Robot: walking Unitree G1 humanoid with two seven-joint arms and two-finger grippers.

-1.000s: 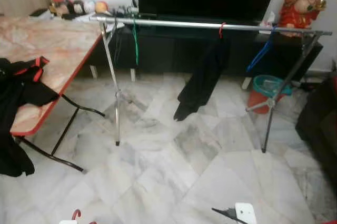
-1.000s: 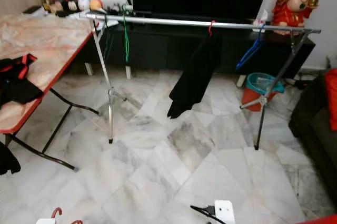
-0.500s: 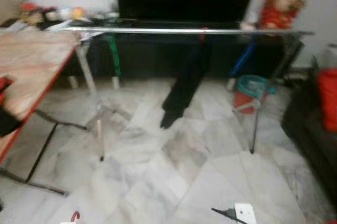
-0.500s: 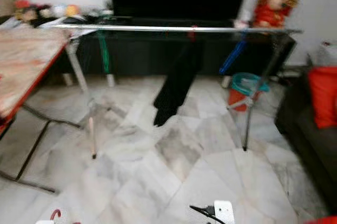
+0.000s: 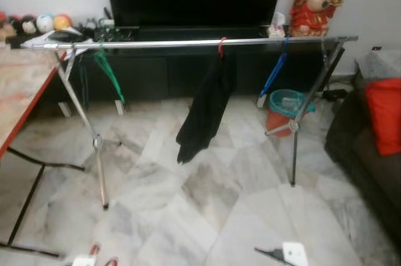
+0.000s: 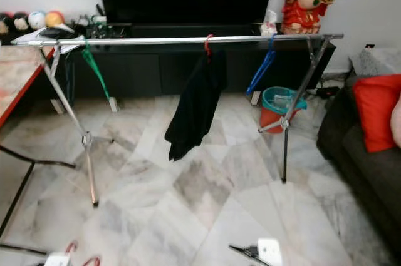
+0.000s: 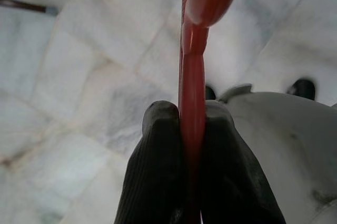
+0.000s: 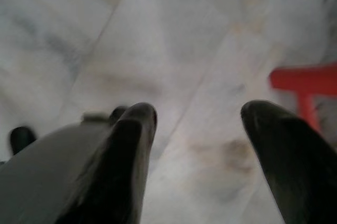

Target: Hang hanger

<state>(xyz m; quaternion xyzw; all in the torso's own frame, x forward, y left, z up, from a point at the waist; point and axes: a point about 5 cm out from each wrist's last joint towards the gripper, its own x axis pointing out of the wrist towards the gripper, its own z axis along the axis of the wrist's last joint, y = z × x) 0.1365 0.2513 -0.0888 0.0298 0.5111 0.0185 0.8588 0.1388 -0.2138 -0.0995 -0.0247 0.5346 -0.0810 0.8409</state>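
Spanning the head view: rail [image 5: 188, 43], open marble floor [image 5: 207, 209] before it. Left wrist view: left gripper [image 7: 192, 129] fingers clamp red hanger [image 7: 192, 76], long axis running out beyond fingertips. Right wrist view: right gripper [image 8: 200, 124] fingers wide apart, empty.

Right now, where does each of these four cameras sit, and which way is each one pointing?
Left eye view: on the head, looking forward and down at the clothes rail and marble floor; the left gripper shows at the bottom edge.
Right eye view: beside it, same scene; both share the black garment.
Left wrist view: on the left wrist, facing the floor along black fingers clamped on the red hanger.
Right wrist view: on the right wrist, facing the floor; the right gripper is open.
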